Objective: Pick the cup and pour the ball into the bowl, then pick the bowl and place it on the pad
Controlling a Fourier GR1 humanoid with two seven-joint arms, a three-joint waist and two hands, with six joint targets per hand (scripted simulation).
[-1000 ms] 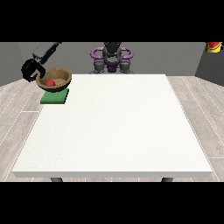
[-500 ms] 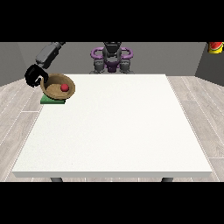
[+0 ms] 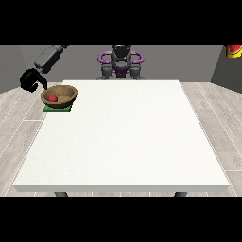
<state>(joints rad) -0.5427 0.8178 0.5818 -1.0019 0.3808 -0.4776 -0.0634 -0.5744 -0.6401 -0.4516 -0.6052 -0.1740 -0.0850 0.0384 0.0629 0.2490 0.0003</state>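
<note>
At upper left, the bowl with the ball is seated on the pad; the hand at the view's left is curled, holding nothing, just beside it. Only withdrawal appears to be needed.

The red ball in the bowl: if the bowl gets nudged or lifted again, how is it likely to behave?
The red ball is round and lies unattached in the wooden bowl, so it would probably roll if the bowl tilts. The bowl's raised wall should likely keep it in. The bowl sits on the green pad, seemingly level.
</note>
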